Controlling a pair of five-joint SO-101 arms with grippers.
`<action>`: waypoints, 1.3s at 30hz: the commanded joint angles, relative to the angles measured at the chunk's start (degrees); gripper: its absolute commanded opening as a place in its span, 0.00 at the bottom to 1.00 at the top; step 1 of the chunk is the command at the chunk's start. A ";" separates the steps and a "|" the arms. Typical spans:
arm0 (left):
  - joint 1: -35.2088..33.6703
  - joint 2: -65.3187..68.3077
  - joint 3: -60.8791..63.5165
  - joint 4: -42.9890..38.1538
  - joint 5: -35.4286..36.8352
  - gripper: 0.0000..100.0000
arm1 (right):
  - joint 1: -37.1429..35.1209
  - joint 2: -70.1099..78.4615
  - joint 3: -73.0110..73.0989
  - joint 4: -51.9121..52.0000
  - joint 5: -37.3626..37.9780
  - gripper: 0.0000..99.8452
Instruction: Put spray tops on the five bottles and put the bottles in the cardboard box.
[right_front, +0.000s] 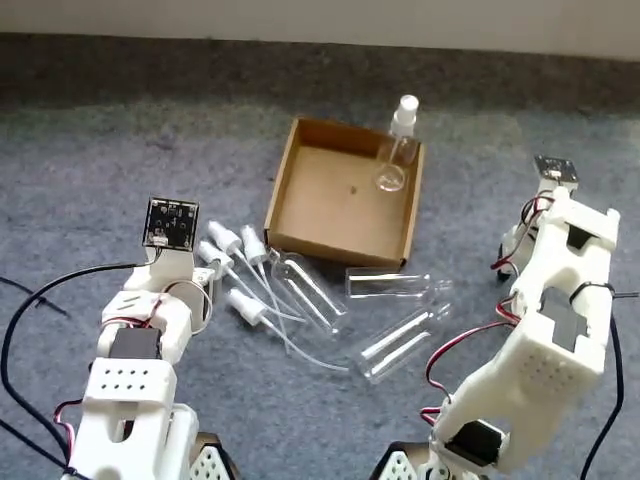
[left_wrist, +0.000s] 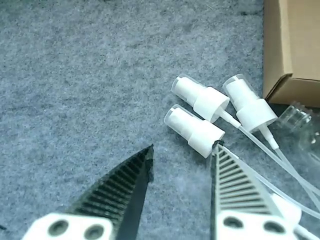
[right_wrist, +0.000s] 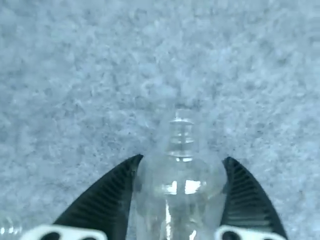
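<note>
cardboard box (right_front: 340, 212) sits in the middle of the grey felt table (right_front: 120, 150), with one capped bottle (right_front: 400, 150) standing upright in its far right corner. three uncapped clear bottles (right_front: 395, 283) lie on their sides on the felt just in front of the box. four loose spray tops (right_front: 225, 240) lie beside them, toward the left arm. left claw (left_wrist: 184, 147) is spread apart and holds nothing, one fingertip just beside the nearest spray top (left_wrist: 195, 131). right claw (right_wrist: 182, 159) is closing around a fifth bottle (right_wrist: 180, 192), its threaded neck bare, down on the felt.
</note>
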 joint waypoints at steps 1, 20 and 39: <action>1.01 -0.66 -0.48 -0.97 0.18 0.18 | -0.22 -0.84 -3.21 0.75 -0.26 0.07; -4.70 14.99 -35.74 30.77 0.70 0.19 | -6.37 -49.98 18.59 -0.92 -2.46 0.00; -3.65 59.91 -54.55 25.85 28.75 0.18 | -19.12 -86.46 48.57 -0.31 -3.78 0.00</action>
